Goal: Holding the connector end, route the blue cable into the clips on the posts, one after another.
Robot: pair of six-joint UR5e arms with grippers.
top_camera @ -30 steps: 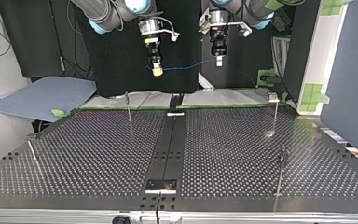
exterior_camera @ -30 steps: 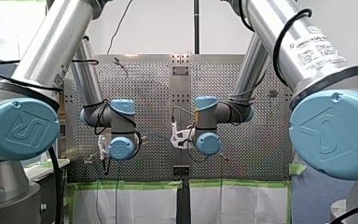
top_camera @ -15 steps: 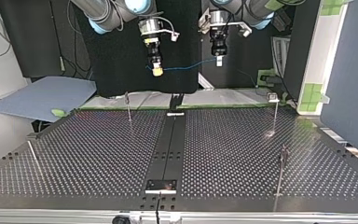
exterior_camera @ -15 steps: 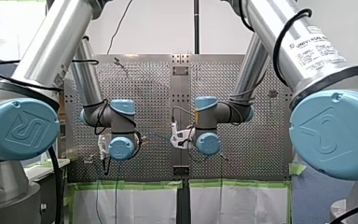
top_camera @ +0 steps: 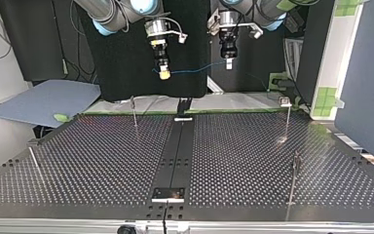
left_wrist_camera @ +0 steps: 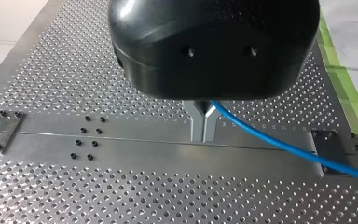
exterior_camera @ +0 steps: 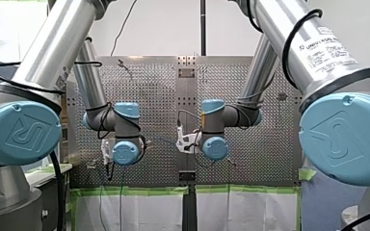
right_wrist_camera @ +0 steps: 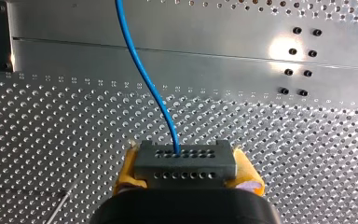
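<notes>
In the front view, a white label (exterior_camera: 328, 49) on my right arm's silver tube (exterior_camera: 289, 36) reads "UNIVERSAL ROBOTS" above smaller print too fine to read, and the large blue joint caps (exterior_camera: 19, 132) on both arms bear an embossed UR logo.

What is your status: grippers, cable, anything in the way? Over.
Left gripper shut on blue cable. Right gripper shut on grey connector. Cable strung between them above the table, not yet at the posts. No obstruction seen.
</notes>
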